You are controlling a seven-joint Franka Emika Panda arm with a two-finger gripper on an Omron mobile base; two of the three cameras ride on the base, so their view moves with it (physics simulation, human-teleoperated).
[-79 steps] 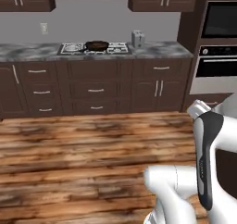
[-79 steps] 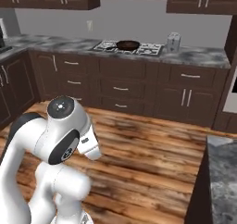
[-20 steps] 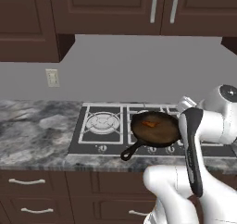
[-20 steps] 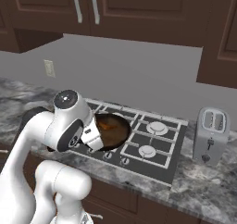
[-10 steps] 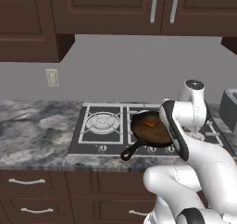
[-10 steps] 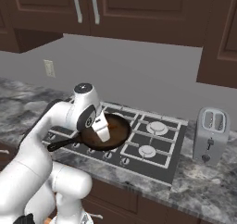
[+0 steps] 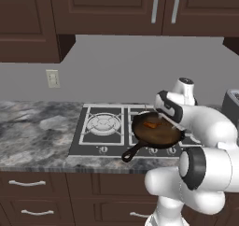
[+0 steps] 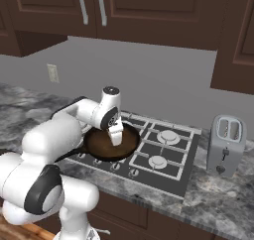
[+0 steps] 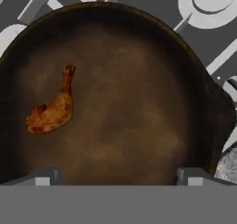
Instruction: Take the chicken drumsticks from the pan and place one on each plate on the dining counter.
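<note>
Dark brown panelled cabinets (image 7: pixel 107 8) hang above a plain grey wall. Below runs the table (image 7: pixel 32 134), a grey marbled stone top over dark drawers with pale bar handles. A black gas hob (image 8: pixel 163 152) with white ringed burners is set into it, and a boxy silver toaster (image 8: pixel 225 145) stands at its right end. On the hob sits the pan (image 7: pixel 156 132), round, dark cast iron with a dull brownish inside and a short black handle pointing toward the table's front edge. The gripper (image 9: pixel 118 176) hangs above the pan's inside, tips spread wide apart, holding and touching nothing. One chicken drumstick (image 9: pixel 52 111), lumpy, orange-brown and glazed, lies on the pan floor, off to the left in the hand view, apart from both tips.
</note>
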